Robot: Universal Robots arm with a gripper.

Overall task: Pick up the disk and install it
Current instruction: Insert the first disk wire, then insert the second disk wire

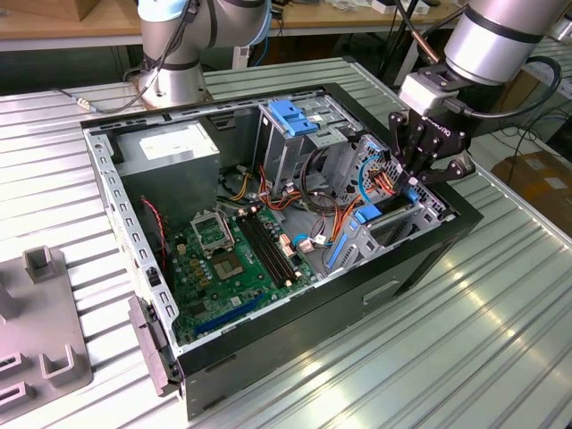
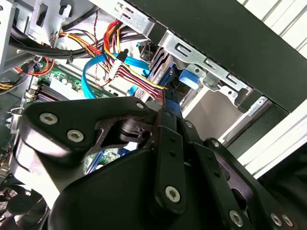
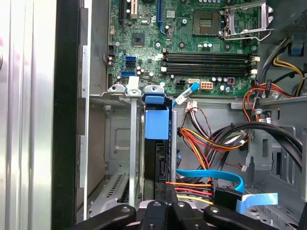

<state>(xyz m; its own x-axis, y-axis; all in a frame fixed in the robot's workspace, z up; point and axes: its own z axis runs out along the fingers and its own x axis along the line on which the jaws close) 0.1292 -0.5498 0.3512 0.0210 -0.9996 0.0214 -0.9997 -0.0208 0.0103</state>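
Black and multi-jointed, the gripper (image 1: 413,181) hangs from the silver arm (image 1: 496,36) over the corner of the open computer case (image 1: 420,268) that lies toward the exterior view's right, reaching down into the drive bay there. In the second wrist view its fingers (image 2: 165,143) stand close together, their tips at the end of the disk (image 2: 168,98), whose blue carrier rail runs down beside them. In the first wrist view the disk (image 3: 157,139) stands on edge in a slot of the grey metal bay (image 3: 115,139), with its bright blue tab and dark body between two upright dividers, and the gripper (image 3: 168,211) sits right at its near end. Beside the bay, toward the middle of the case, a bundle of red, orange and yellow wires (image 3: 201,139) and a flat blue data cable (image 3: 225,179) cross close to the disk. The green motherboard (image 1: 228,259) lies on the case floor further in, with its processor socket (image 3: 206,21) and dark memory slots (image 3: 206,60). Well away from the gripper, a tall grey drive cage (image 1: 299,134) with a blue bracket (image 1: 290,116) on top stands at the far side of the case, next to the grey power supply (image 1: 170,147). All of it rests on a ribbed metal table (image 1: 500,340).
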